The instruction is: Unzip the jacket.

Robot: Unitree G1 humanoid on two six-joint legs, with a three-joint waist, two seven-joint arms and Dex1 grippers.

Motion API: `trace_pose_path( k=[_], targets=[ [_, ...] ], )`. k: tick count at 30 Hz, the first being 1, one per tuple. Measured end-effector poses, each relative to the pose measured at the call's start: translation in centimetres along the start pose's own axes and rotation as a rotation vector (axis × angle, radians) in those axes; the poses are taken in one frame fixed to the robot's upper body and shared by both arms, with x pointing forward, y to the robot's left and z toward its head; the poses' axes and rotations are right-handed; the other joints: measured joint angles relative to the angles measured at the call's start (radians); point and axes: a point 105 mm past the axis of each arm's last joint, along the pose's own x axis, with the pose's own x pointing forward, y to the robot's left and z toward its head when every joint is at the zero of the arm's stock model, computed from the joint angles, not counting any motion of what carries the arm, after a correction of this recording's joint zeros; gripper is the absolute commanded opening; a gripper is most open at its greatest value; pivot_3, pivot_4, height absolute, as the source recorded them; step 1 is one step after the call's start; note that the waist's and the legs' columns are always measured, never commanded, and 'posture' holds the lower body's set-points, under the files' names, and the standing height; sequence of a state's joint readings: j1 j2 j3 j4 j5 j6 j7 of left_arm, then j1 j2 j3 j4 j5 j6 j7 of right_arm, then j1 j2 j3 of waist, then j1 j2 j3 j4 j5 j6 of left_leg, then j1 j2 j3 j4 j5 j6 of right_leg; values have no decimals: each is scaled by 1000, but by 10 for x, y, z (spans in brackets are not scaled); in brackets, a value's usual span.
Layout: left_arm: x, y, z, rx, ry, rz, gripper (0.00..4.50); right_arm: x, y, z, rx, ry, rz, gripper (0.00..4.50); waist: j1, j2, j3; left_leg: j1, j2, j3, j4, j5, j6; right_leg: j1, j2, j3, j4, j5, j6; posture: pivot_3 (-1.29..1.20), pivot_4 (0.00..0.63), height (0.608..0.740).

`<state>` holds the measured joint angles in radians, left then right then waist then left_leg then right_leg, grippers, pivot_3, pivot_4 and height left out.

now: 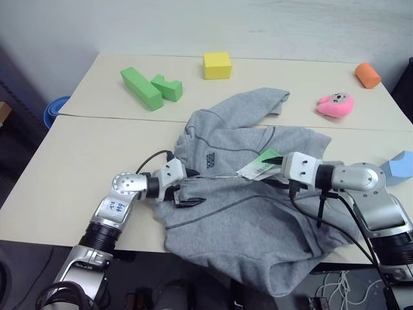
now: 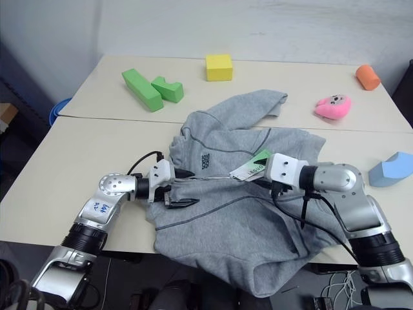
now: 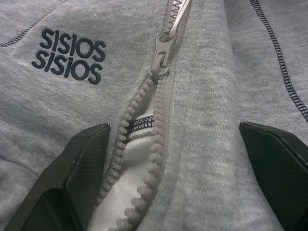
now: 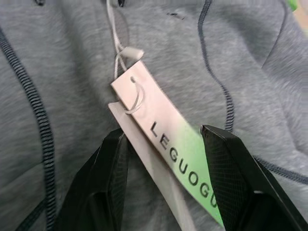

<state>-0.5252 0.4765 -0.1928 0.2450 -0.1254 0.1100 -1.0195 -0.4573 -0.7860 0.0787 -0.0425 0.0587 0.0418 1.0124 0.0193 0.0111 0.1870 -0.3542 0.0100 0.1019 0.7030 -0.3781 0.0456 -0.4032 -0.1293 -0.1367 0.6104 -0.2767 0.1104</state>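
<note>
Grey jacket [image 1: 258, 219] spread crumpled on the near table [image 1: 58, 174], hem over the front edge, between 2 grippers: left gripper [image 3: 178, 159] with jaws spread wide, straddling the partly parted zipper [image 3: 161, 62] below the chest logo [image 3: 68, 55]. Right gripper [image 4: 163, 159] at the 2 hang tags [image 4: 159, 139], tags lying between half-spread jaws, grip on them not clear. On the far table, 2 green blocks [image 1: 141, 88], 1 yellow block [image 1: 217, 65], 1 orange piece [image 1: 367, 75], 1 pink plush toy [image 1: 335, 104]; 1 blue piece [image 1: 400, 166] at the right edge.
</note>
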Motion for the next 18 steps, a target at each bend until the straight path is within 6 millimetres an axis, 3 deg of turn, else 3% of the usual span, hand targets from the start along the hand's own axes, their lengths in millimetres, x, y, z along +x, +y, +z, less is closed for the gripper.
trace_pose_path(
  k=[5,11,18],
  targets=[
    [0,0,0,-2,-2,0,4500,4,-7,-12,34,25,-33,2395,-2,0,0,0,0,0,0,0,0,0,0,0,0,0,0,0,150,740],
    [2,0,1,-4,-7,-2,4500,15,-6,-10,47,10,-22,2395,0,0,0,0,0,0,0,0,0,0,0,0,0,0,0,0,150,740],
    [2,0,0,-7,-8,-1,4500,36,12,-4,-27,-18,53,2395,0,1,0,0,0,0,0,0,0,0,0,0,0,0,0,0,150,740]
  ],
)
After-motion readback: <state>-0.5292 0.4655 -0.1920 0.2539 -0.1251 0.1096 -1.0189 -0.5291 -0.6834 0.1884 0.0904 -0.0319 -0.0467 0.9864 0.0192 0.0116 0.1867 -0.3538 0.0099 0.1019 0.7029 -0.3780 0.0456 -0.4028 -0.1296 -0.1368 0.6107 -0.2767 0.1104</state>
